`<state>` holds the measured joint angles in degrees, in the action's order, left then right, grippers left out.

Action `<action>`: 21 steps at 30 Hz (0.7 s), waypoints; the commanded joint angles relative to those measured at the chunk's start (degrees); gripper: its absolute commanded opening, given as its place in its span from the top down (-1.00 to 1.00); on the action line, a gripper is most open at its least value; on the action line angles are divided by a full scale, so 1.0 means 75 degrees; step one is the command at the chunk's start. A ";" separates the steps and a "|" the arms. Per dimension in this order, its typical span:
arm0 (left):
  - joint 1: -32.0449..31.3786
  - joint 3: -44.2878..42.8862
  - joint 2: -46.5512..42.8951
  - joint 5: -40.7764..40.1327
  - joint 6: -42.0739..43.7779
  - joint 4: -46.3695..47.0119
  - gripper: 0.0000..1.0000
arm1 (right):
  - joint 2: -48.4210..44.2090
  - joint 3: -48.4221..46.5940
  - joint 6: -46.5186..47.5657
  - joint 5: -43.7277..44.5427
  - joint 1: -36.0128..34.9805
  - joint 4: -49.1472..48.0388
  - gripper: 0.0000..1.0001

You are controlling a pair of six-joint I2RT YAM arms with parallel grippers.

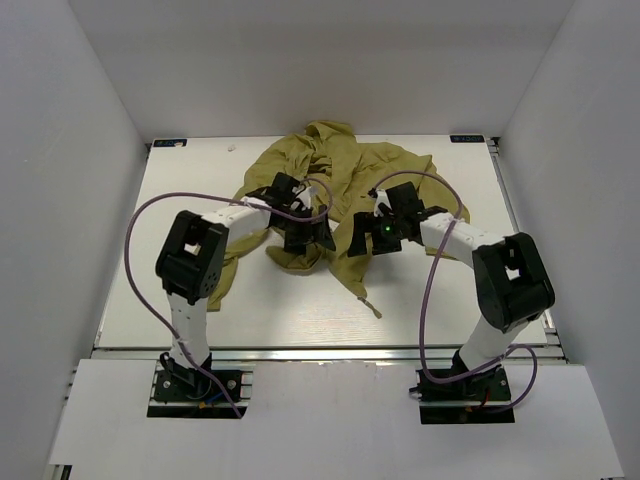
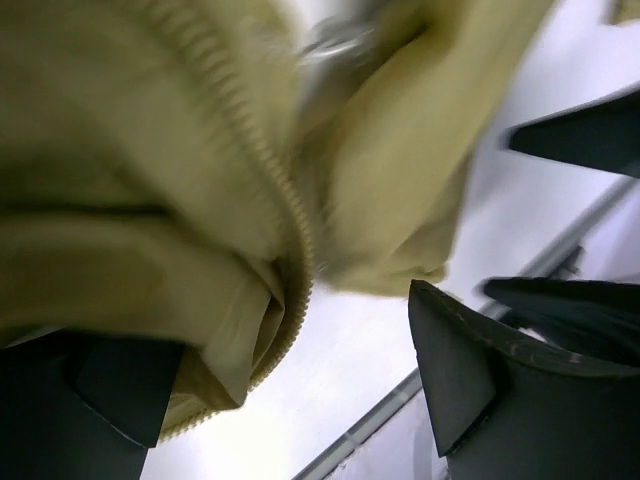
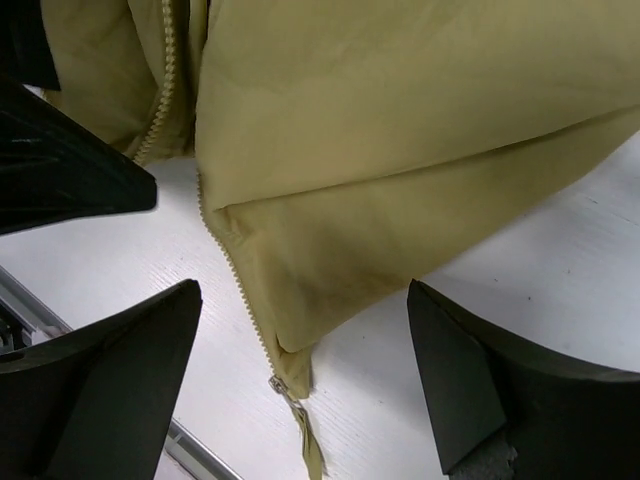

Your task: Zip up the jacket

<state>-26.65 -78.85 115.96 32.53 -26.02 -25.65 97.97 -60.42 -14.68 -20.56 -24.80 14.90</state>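
Overhead, the olive jacket [image 1: 340,170] lies crumpled at the far centre of the table [image 1: 200,300]. Only the right wrist view shows its zipper [image 3: 232,265] ending between the right gripper's [image 3: 305,300] parted fingers. The left gripper [image 2: 290,330] is also spread, with fabric bunched between its fingers.

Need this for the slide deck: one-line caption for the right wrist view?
Right hand, open, above the jacket corner where a separated zipper edge ends on the white table.
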 commanded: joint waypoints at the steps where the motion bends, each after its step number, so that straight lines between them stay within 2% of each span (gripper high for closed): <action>1: 0.0097 0.0480 -0.1420 -0.1905 -0.0139 -0.1067 -0.96 | -0.0850 0.0144 0.0234 0.0232 -0.0045 0.0064 -0.78; 2: 0.0097 0.0563 -0.1689 -0.1912 -0.0210 -0.1208 -0.96 | -0.0945 0.0239 0.0246 0.0268 -0.0034 0.0065 -0.78; 3: 0.0097 0.0645 -0.1924 -0.2655 -0.0280 -0.1511 -0.96 | -0.1074 0.0356 0.0234 0.0303 -0.0045 0.0076 -0.78; 7: 0.0097 0.1231 -0.3014 -0.4323 -0.0550 -0.1807 -0.96 | -0.1613 0.0942 0.0269 0.0491 -0.0034 0.0065 -0.78; 10: 0.0120 0.1665 -0.3040 -0.5122 -0.0632 -0.1760 -0.96 | -0.1941 0.1364 0.0211 0.0468 -0.0045 -0.0005 -0.78; 15: 0.0214 0.1968 -0.2384 -0.4995 -0.0773 -0.1924 -0.96 | -0.2398 0.1868 0.0012 0.0362 -0.0057 -0.0099 -0.78; 19: 0.0214 0.2834 -0.2454 -0.4574 -0.0889 -0.1304 -0.96 | -0.2831 0.2185 -0.0070 0.0304 -0.0057 -0.0181 -0.78; 21: 0.0214 0.3256 -0.2605 -0.3979 -0.0925 -0.0849 -0.96 | -0.2961 0.2348 -0.0105 0.0234 -0.0080 -0.0217 -0.78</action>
<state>-25.19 -59.02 97.67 -2.02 -31.64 -36.60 78.19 -44.10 -14.81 -17.80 -25.10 14.98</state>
